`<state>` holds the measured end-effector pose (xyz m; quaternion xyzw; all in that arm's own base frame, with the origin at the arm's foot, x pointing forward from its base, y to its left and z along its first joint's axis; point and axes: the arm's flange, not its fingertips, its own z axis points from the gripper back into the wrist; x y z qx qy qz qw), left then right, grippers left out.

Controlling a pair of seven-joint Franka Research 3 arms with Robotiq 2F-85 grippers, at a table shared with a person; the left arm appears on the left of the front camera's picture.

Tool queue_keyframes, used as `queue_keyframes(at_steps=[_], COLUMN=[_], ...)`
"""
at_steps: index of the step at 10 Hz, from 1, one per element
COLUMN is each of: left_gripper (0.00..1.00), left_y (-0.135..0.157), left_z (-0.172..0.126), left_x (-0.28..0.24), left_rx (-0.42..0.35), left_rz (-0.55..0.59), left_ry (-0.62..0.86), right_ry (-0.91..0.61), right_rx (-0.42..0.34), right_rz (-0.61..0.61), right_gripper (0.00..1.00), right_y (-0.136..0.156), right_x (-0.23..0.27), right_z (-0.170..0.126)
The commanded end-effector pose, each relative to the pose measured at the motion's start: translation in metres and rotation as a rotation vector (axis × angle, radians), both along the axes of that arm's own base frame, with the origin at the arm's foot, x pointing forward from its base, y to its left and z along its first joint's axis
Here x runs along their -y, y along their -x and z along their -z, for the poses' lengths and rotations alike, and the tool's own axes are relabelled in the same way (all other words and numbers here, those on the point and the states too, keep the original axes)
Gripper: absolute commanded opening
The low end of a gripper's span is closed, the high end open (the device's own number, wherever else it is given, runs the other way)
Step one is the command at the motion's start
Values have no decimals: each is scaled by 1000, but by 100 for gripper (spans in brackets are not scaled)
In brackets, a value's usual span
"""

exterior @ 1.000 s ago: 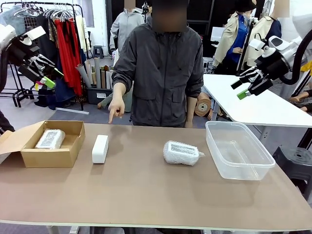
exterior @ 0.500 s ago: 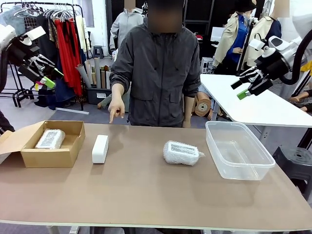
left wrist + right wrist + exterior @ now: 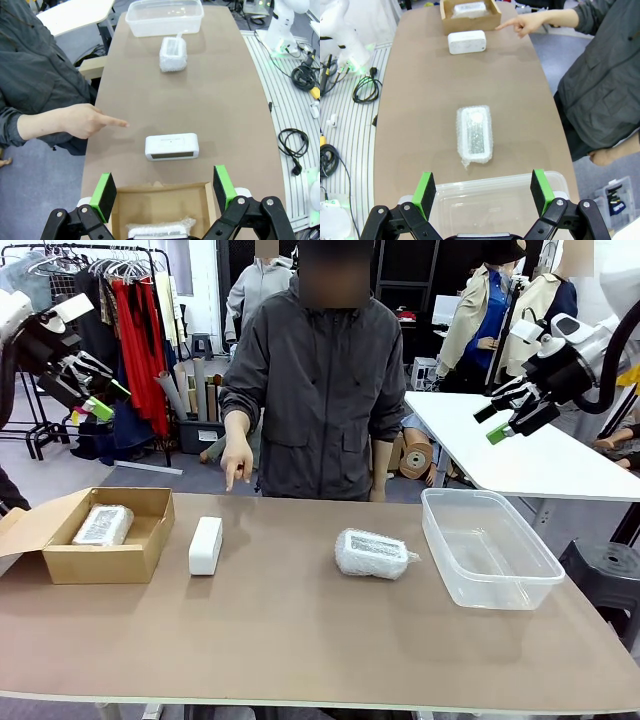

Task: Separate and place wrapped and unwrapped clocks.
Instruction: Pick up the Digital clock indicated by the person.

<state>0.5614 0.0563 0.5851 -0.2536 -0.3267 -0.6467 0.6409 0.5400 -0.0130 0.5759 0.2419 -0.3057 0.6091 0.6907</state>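
- The brown table (image 3: 300,640) lies well below both grippers, which hang high over its two ends.
- A person (image 3: 320,390) in a dark grey jacket stands at the far side, across the table from both grippers.
- The clear plastic tub (image 3: 495,179) stands directly under the right gripper (image 3: 482,187), with its open side up.
- The cardboard box (image 3: 100,565) stands under the left gripper (image 3: 162,185), with its flaps open.
- The left gripper has its green-padded fingers spread wide, and nothing is between them. The right gripper is spread wide in the same way and holds nothing.
- One wrapped clock (image 3: 475,134) lies on the table just beyond the right gripper's fingers, beside the tub but apart from it.
- The other wrapped clock (image 3: 103,525) lies inside the box, below the left gripper.
- The bare white clock (image 3: 171,146) lies on the table just past the box, ahead of the left gripper.
- The person's hand (image 3: 80,121) points with one finger toward the bare white clock, near it but not touching.
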Motion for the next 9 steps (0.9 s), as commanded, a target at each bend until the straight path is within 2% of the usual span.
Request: queue_keyframes(at_steps=[1, 7, 9], left_gripper=[100, 100, 100], left_y=[2, 2, 2], left_z=[-2, -2, -2], left_x=[-1, -1, -1], left_rx=[14, 14, 14], left_rz=[12, 12, 12], left_ry=[0, 0, 0], right_ry=[0, 0, 11], right_rx=[3, 0, -46], right_rz=[-4, 0, 19], right_gripper=[100, 100, 100], right_y=[0, 0, 15], right_x=[-2, 0, -35], right_z=[-1, 0, 7])
